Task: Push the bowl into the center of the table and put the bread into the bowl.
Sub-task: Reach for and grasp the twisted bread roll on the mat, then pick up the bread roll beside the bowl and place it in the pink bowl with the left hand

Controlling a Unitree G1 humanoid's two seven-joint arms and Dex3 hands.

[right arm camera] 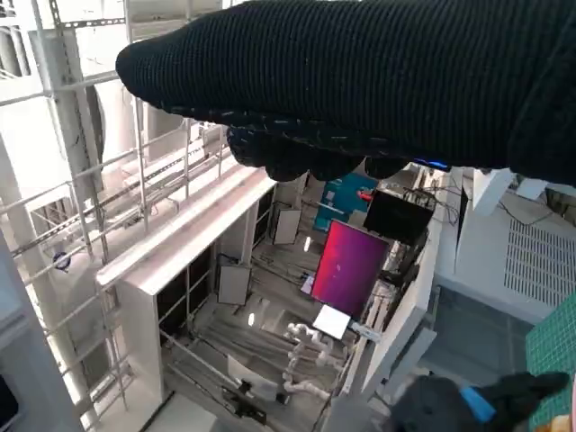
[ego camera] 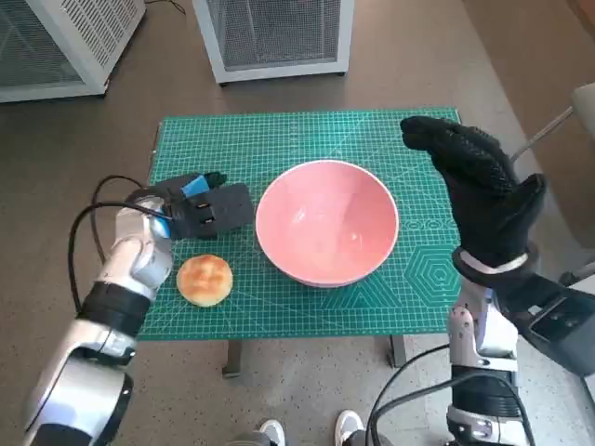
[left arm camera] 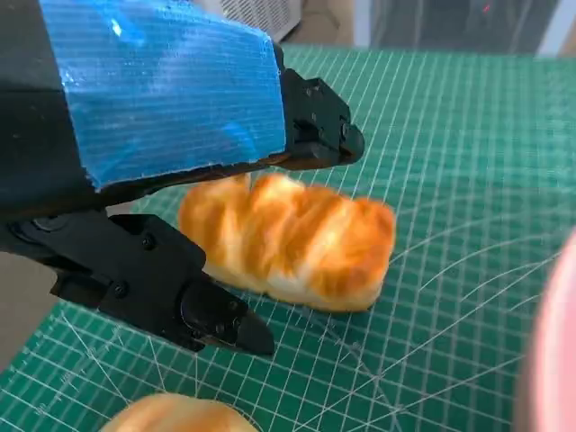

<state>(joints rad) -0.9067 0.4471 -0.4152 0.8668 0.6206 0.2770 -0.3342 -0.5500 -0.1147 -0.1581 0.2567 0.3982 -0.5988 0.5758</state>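
On the green cutting mat (ego camera: pixel 307 135) covering the desk, a pink bowl (ego camera: pixel 326 221) sits near the middle. Beside its left rim, the left hand (ego camera: pixel 206 206) hovers over an elongated golden bread loaf (left arm camera: pixel 292 238), its black fingers (left arm camera: pixel 216 315) spread on either side and not clamped. A round bun (ego camera: pixel 204 279) lies just beside that hand, nearer the robot. The right hand (ego camera: pixel 474 181) is raised over the desk's right side, fingers extended and holding nothing.

Bowl (ego camera: pixel 327 223) glossy smooth; mat (ego camera: pixel 279 139) matt; bread (left arm camera: pixel 292 238) glazed crust.
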